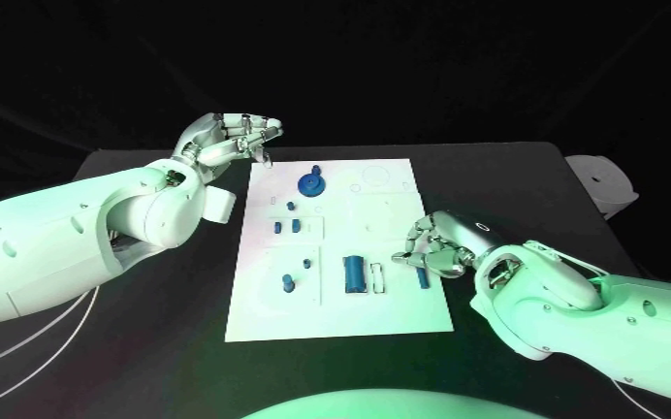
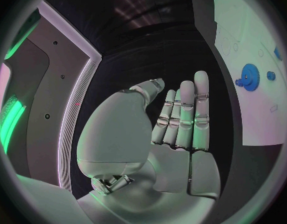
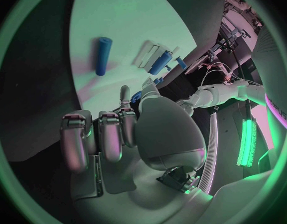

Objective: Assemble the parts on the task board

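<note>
The right hand [image 1: 436, 249] is above the near right edge of the task board [image 1: 335, 312], fingers curled, holding nothing; a blue cylinder [image 1: 424, 277] lies just beside it. Farther away, the blue gear [image 1: 312, 183] sits on the board. The left hand [image 1: 228, 140] hovers at the far left corner, fingers loosely apart, empty.

You see a dim room with green-tinted light; the white task board [image 1: 335, 273] glares against the black desk [image 1: 140, 341], and both wrist views bend at their rims.
</note>
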`<state>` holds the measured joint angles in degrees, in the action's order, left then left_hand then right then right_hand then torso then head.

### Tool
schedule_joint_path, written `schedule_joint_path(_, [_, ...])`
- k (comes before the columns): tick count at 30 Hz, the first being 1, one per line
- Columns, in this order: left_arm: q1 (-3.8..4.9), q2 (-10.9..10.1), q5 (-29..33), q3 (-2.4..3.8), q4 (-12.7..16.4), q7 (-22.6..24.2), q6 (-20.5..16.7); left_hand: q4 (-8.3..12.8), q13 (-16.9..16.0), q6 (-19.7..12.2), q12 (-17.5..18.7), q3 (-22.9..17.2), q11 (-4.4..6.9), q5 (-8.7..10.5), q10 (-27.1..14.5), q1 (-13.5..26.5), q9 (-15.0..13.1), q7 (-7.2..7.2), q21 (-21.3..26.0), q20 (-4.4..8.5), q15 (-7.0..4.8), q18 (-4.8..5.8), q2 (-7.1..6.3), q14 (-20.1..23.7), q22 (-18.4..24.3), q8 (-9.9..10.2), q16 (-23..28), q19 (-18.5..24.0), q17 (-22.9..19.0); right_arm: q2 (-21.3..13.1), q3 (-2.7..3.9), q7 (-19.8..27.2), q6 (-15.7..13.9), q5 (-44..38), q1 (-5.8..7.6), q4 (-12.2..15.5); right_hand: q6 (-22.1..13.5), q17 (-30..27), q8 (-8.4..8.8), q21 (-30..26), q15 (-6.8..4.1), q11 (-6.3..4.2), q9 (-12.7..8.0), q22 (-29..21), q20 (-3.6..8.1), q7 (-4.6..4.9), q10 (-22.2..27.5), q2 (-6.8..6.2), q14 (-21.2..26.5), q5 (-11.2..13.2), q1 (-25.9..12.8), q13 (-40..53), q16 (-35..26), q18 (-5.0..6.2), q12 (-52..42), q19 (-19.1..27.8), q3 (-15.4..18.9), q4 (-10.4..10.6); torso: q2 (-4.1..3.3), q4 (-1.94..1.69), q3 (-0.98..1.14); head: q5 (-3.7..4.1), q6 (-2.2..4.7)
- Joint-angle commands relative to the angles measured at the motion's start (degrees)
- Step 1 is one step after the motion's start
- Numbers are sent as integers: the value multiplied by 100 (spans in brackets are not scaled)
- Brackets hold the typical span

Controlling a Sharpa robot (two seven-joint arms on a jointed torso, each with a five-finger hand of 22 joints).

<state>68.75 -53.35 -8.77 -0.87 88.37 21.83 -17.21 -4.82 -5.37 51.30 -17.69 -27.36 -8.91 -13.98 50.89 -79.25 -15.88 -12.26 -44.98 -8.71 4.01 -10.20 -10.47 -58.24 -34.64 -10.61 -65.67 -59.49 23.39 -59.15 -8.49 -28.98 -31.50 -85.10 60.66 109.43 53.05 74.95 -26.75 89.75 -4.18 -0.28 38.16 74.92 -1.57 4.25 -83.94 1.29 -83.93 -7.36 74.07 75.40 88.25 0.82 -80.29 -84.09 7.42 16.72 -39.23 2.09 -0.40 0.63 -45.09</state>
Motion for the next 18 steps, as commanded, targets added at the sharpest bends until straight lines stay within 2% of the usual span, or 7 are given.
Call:
schedule_joint_path(1, [8, -7, 8, 3, 19, 41, 62, -37, 6, -44, -20, -8, 8, -3, -33, 24, 2, -9, 34, -24, 14, -35, 18, 46, 5, 2, -29, 6, -5, -166, -2, 101, -84, 19, 13, 75, -20, 1195, 37, 25, 40, 34, -12, 1508, -50, 18, -77, -110, -541, -31, 16, 813, 34, -82, 7, -591, 38, -3, 2, 8, 5, 40, 17])
schedule_joint_path(4, [8, -19, 8, 3, 23, 45, 64, -42, 6, -45, -30, -7, 7, -3, -37, 28, 2, -9, 36, -25, 14, -35, 22, 47, 7, 0, -34, 4, -7, -361, -3, 74, 70, -119, 23, 104, -19, 1206, 52, 25, 43, 37, -22, 1508, -55, 19, -72, -112, -543, -38, 40, 808, 39, -82, 15, -591, 32, -13, 0, 14, 8, 52, 23])
schedule_joint_path(6, [8, -24, 8, 3, 26, 48, 67, -42, 6, -45, -30, -7, 8, -3, -37, 28, 2, -9, 37, -25, 14, -35, 22, 47, 7, 0, -35, 4, -7, -431, -8, 57, 157, -232, 18, 100, -38, 1198, 143, 25, 59, 54, -76, 1508, -73, 43, -65, -104, -541, -172, 167, 803, 34, -82, 28, -591, -5, -21, 0, 15, 4, 78, 38])
schedule_joint_path(8, [8, -27, 8, 3, 31, 52, 68, -43, 6, -45, -31, -7, 8, -4, -37, 28, 2, -9, 37, -25, 14, -35, 23, 46, 7, 0, -36, 3, -7, -477, -13, 41, 239, -335, -8, 94, -51, 1197, 184, 25, 65, 64, -98, 1508, -79, 54, -66, -105, -541, -197, 195, 804, 34, -82, 27, -591, -12, -20, 0, 19, 1, 86, 44])
schedule_joint_path(14, [8, -28, 8, 3, 34, 57, 71, -42, 6, -46, -33, -8, 8, -4, -38, 27, 1, -8, 37, -25, 14, -35, 24, 45, 7, 0, -38, 2, -7, -482, -23, -4, 417, -511, -138, 56, -38, 1194, 202, 25, 70, 70, -111, 1508, -83, 58, -62, -96, -540, -169, 194, 799, 32, -82, 36, -591, -12, -12, -3, 2, 12, 94, 50])
schedule_joint_path(18, [8, -25, 8, 3, 35, 57, 68, -42, 6, -46, -33, -8, 8, -4, -38, 27, 1, -8, 37, -25, 14, -35, 24, 45, 7, 0, -38, 2, -7, -433, -26, -31, 500, -551, -187, 8, -34, 1190, 211, 25, 72, 71, -117, 1508, -86, 61, -51, -91, -539, -155, 191, 786, 30, -82, 56, -591, -11, -8, -8, -5, 10, 85, 58])
